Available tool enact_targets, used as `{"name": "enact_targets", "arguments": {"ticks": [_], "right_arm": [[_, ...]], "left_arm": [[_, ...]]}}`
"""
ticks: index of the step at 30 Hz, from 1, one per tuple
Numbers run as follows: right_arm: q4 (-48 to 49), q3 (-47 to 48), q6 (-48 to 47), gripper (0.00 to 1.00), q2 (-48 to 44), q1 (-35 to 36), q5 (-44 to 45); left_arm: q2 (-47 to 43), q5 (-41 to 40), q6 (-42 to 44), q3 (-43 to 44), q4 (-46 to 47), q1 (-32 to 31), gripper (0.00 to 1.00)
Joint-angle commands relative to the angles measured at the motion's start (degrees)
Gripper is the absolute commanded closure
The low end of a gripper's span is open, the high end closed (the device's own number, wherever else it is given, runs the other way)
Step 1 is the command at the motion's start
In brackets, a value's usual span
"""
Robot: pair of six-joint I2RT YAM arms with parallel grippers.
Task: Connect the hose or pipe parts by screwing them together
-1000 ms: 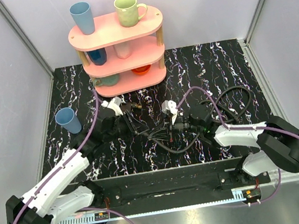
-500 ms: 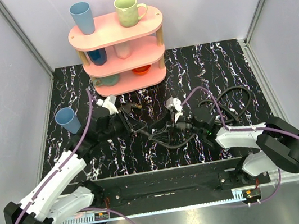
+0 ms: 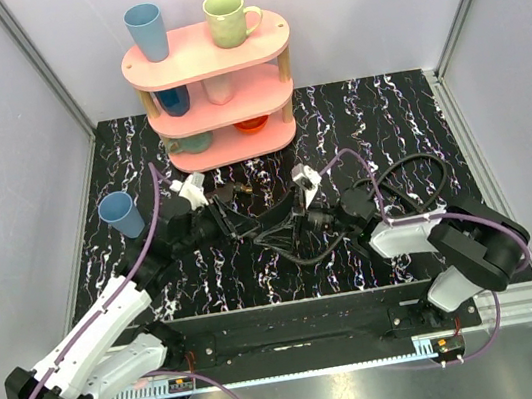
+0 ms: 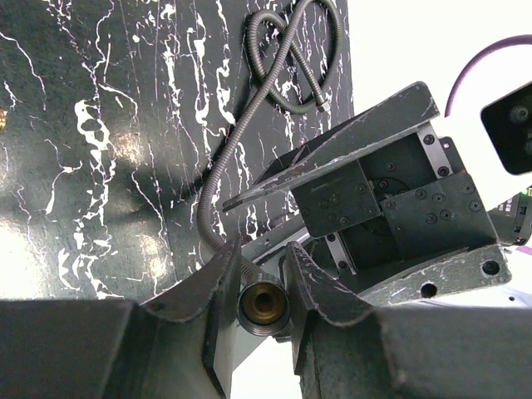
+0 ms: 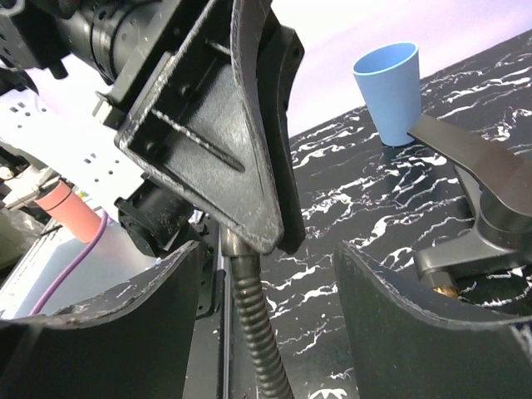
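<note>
One hose (image 4: 264, 303), left claw (image 4: 262, 253) clamped on it; right claw (image 5: 268, 266) apart

We are seeing the left arm (image 3: 111, 310) and right arm (image 3: 408, 236) crowding the middle of the counter (image 3: 384, 110), the hose (image 5: 252, 316) strung between their jaws. Its loops are cluttering the right side, the blue cup (image 3: 123, 214) is guarding the left edge, the pink shelf (image 3: 222, 49) is blocking the rear centre. Bare counter is lying open far right.

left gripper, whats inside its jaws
A hose end with a brass bore sits clamped in the left gripper, its hose trailing over the table. The fingers cover the fitting's sides, so its threads cannot be seen.
</note>
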Motion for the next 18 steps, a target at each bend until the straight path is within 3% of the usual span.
{"name": "enact_targets", "arguments": {"ticks": [1, 13, 17, 18], "right_arm": [[8.51, 3.92, 3.51, 0.28, 2.31, -0.17, -1.86], [12.38, 4.36, 6.76, 0.39, 5.65, -0.17, -3.27], [14.32, 3.66, 7.56, 0.52, 5.57, -0.17, -3.45], [14.58, 3.57, 7.65, 0.61, 5.48, -0.17, -3.45]], "left_arm": [[-1.78, 1.76, -2.06, -1.51, 5.42, 0.13, 1.0], [-3.19, 1.06, -3.47, -2.66, 5.86, 0.22, 1.0], [-3.72, 0.97, -4.17, -3.36, 6.56, 0.13, 1.0], [-3.81, 0.97, -4.52, -3.54, 6.65, 0.21, 1.0]]}}
